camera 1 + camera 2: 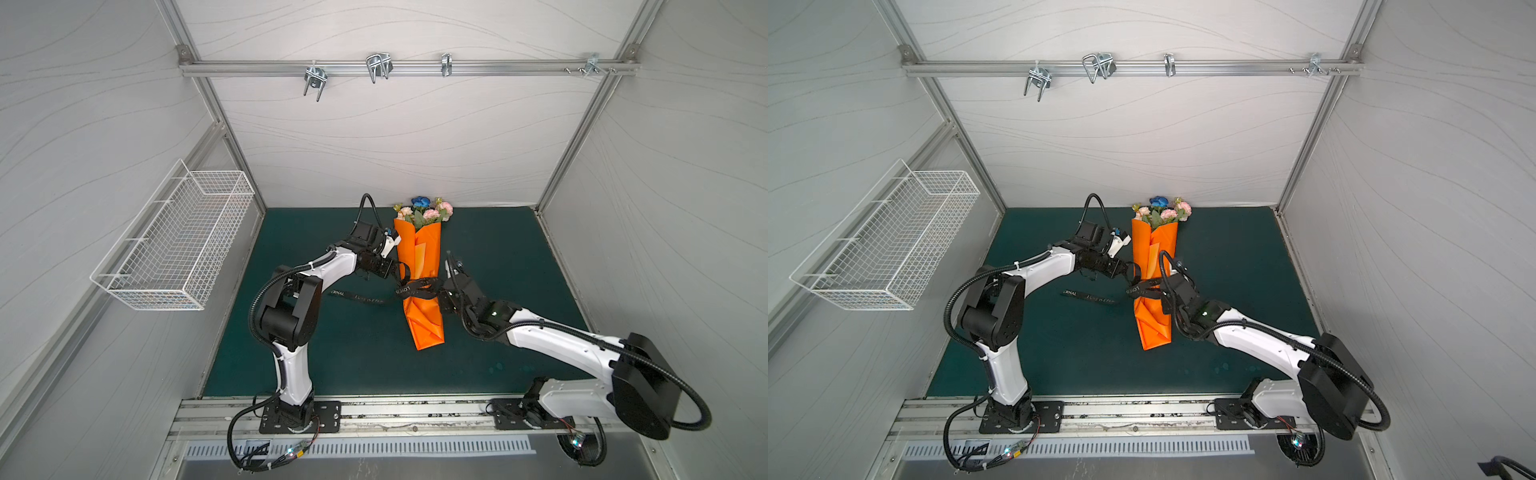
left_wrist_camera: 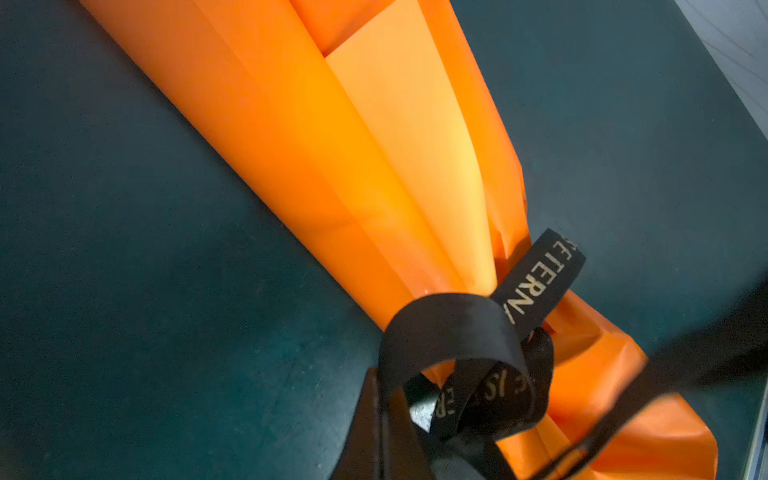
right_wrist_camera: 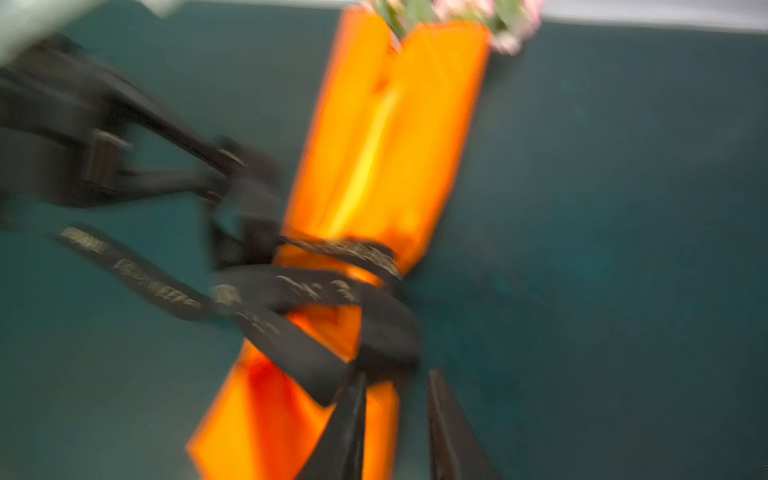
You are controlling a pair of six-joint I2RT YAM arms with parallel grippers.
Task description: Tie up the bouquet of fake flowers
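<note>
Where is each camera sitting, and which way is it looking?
Top views: overhead, looking down at the green mat and the bouquet of fake flowers; left arm and right arm show whole.
Left wrist: on the left arm, facing orange wrapping paper and black ribbon; left claw shows, shut on it.
Right wrist: on the right arm, facing the same bundle; open right claw shows.
Shared: wrist views both see paper, ribbon.
</note>
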